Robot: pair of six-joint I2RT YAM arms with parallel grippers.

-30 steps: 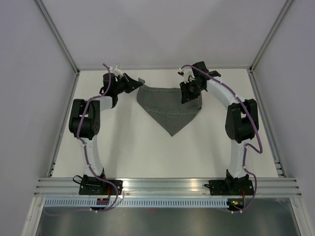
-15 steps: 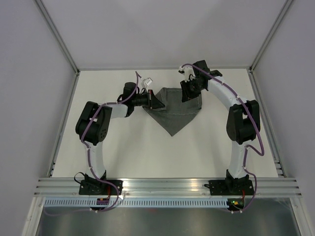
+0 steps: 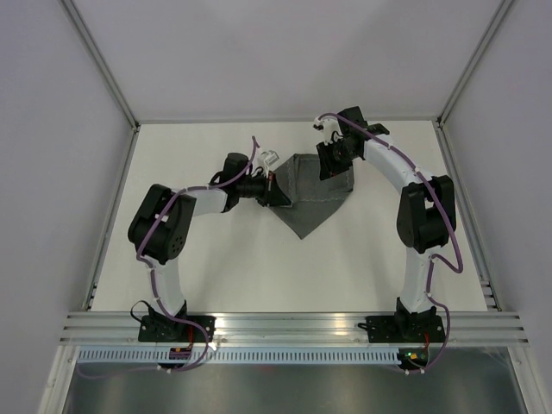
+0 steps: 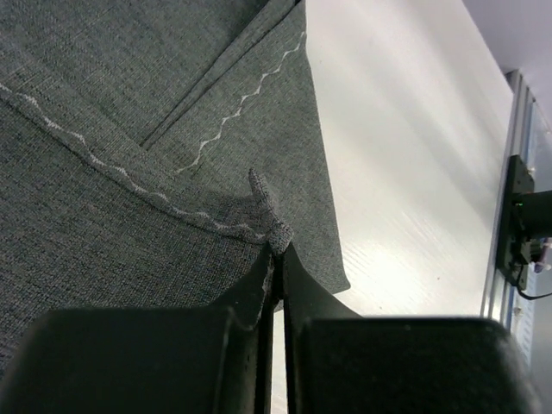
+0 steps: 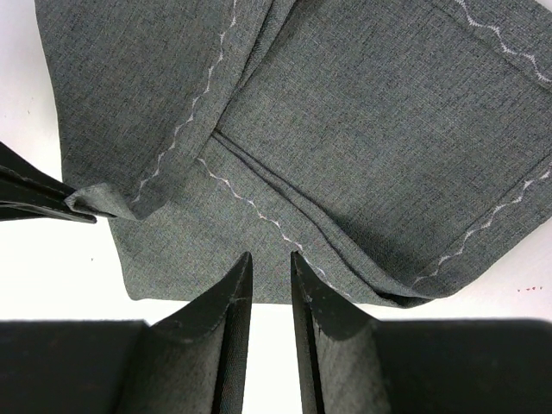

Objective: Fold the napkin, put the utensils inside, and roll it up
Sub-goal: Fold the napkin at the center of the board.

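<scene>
As both arms reach out from the near edge of the white table (image 3: 250,267), the left gripper (image 3: 280,194) has its jaws pressed together on a corner of the napkin (image 3: 312,197), pinching up a small peak of grey cloth. The napkin lies partly folded toward the table's far middle, its point aimed back at the arms. Farther back, the right gripper (image 3: 330,164) hangs over the cloth's far right part, jaws a narrow gap apart with nothing visibly caught between them.
</scene>
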